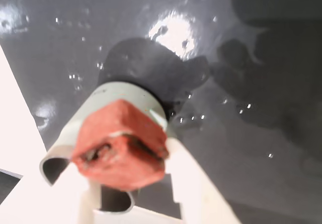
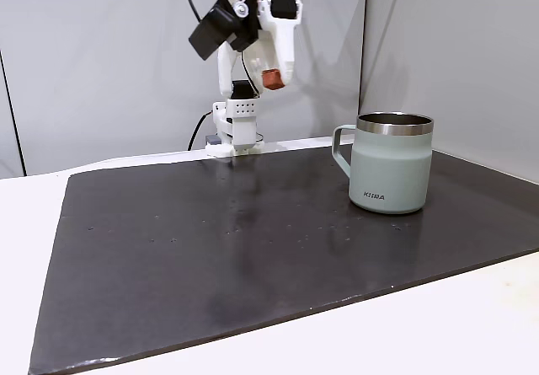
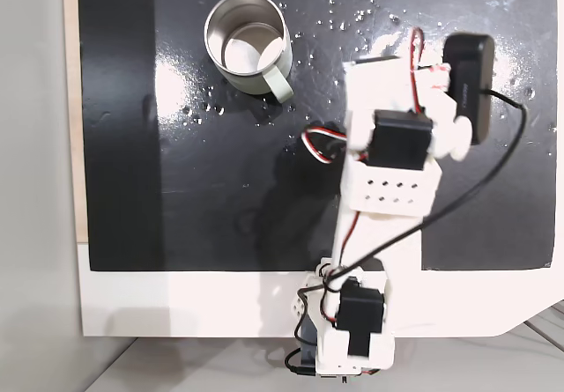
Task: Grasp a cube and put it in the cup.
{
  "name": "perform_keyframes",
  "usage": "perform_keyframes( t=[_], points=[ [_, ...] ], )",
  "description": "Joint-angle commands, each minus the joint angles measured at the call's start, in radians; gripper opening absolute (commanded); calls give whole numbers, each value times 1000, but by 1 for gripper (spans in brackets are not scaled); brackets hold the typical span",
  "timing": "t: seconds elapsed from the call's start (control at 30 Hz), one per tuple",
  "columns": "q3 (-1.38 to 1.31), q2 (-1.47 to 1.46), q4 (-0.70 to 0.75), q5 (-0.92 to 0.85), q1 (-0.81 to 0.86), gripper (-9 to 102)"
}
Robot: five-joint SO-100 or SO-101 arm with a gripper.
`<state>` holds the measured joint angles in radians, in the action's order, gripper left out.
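— Where's the cube [image 1: 119, 144]?

— Pinched in the gripper [image 1: 121, 148], clenched from both sides in the wrist view; brick-red, rough-faced, close to the lens. Seen in a fixed view too, as a small reddish block [image 2: 271, 78] at the fingertips, carried high in the air, well above the dark mat [image 2: 253, 240].

— Why so high?

— Probably for clearance. Needs to pass over the steel rim of the cup [image 2: 389, 163] before being let go, so raised well above rim height.

— And the cup?

— Upright on the mat, handle toward the arm's side in that fixed view, well apart from the gripper. Open and apparently empty from above [image 3: 248, 42]. Behind the cube in the wrist view, a pale cylinder [image 1: 121, 98], likely the cup.

— So not over the cup yet?

— Hard to tell for sure. From above, the arm [image 3: 392, 163] stands beside the cup rather than over it, fingertips hidden under the arm's own body.

— Next move?

— Judging by this: swing across until the cube hangs over the opening, lower a little, then release. Small block, wide mouth, so decent margin, though a bounce off the rim is possible if dropped off-centre.

— Anything else down there?

— Droplets or specks [image 3: 348, 18] glinting on the mat near the cup. Glossy surface.
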<state>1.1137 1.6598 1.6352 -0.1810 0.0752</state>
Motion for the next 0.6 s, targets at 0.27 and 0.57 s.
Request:
perform_keyframes(
  t=[0.27,0.57],
  points=[
    [-574,-344,161,135,-155,3],
    [-747,-483,161,155,-245,3]
  ],
)
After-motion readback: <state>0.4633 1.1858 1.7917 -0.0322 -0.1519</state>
